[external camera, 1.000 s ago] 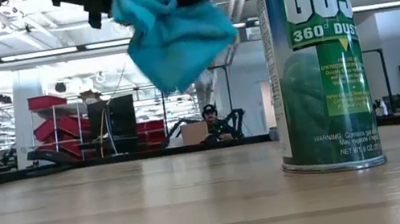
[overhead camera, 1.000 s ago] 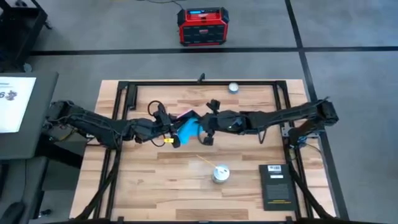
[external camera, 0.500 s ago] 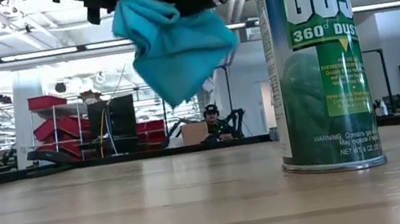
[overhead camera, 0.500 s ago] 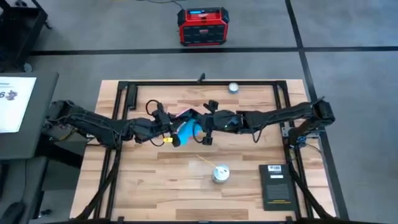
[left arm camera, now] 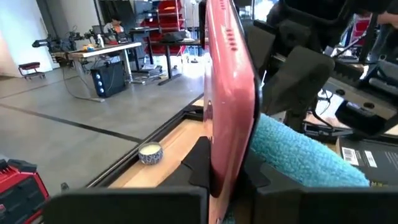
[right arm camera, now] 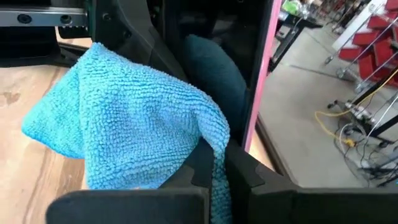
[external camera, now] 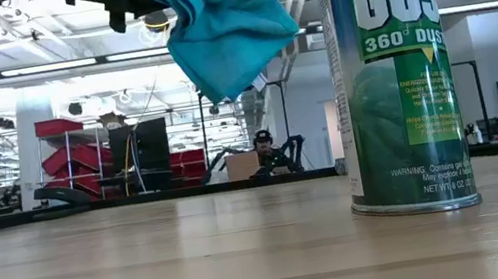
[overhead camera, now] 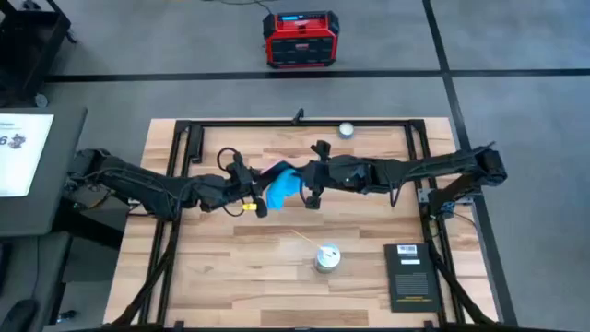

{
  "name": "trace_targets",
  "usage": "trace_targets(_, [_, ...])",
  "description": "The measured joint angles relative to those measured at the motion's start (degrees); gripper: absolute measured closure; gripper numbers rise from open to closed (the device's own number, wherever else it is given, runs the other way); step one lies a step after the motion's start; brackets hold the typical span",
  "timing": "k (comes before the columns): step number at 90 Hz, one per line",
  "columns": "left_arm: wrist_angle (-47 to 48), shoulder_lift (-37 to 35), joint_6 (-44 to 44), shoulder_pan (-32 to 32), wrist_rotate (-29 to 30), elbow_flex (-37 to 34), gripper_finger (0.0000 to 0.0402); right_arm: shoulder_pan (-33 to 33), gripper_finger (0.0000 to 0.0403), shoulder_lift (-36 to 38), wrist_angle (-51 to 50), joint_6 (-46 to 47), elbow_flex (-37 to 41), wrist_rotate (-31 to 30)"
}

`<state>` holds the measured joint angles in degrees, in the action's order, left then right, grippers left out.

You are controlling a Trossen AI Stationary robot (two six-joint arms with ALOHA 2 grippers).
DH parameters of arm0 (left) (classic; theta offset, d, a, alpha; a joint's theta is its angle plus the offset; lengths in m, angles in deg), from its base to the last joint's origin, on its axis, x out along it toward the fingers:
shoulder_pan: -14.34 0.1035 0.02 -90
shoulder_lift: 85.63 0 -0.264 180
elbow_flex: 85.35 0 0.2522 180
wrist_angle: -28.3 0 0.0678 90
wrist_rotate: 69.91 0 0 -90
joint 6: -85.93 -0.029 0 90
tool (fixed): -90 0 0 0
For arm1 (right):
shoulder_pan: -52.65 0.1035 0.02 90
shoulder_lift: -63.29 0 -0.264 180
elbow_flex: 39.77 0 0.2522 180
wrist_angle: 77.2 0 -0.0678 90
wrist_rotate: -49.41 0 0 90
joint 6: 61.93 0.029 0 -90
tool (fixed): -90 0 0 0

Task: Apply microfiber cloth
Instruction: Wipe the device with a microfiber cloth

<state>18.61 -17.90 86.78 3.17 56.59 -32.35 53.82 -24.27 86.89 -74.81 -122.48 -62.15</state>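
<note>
I am holding both arms up over the middle of the wooden table (overhead camera: pixel 230 277), meeting just above centre in the high view. My left gripper (overhead camera: pixel 251 190) is clamping the pink-backed phone (left arm camera: pixel 229 93) on edge between its fingers, standing it upright so that the screen side is facing the other arm. My right gripper (overhead camera: pixel 312 187) is pinching the microfiber cloth (overhead camera: pixel 282 185) at one bunched corner, its fingers closed on the fabric in the right wrist view, and the rest of the cloth (right arm camera: pixel 124 130) is hanging loose, well clear of the table in the low view (external camera: pixel 225 27). I am carrying it this way, I think, so the free fold can be pressed against the dark face of the phone (right arm camera: pixel 261 68), which it is touching or nearly touching; I cannot tell which. The spray can (external camera: pixel 395 74) is standing at lower centre of the high view, and the black booklet (overhead camera: pixel 410 274) is lying at lower right, both apart from the work.
</note>
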Motion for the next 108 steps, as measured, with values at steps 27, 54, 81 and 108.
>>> trace_targets(27, [1.0,0.2,-0.4,0.0,-0.6,-0.2,0.0398,0.2,0.0403,-0.7,5.9,5.3,7.3,2.4])
trace_targets(54, [-0.2,-0.1,0.2,0.0,-0.5,-0.1,0.0398,-0.6,0.0403,-0.9,3.8,2.3,3.3,3.7])
trace_targets(81, [-0.3,-0.2,0.7,0.0,-0.8,0.1,0.0398,-0.5,0.0403,-1.0,0.3,-1.0,-2.9,4.3])
trace_targets(108, [0.0,-0.2,1.1,0.0,-1.1,0.1,0.0398,-0.5,0.0403,-1.0,-1.5,-3.0,-5.8,4.6])
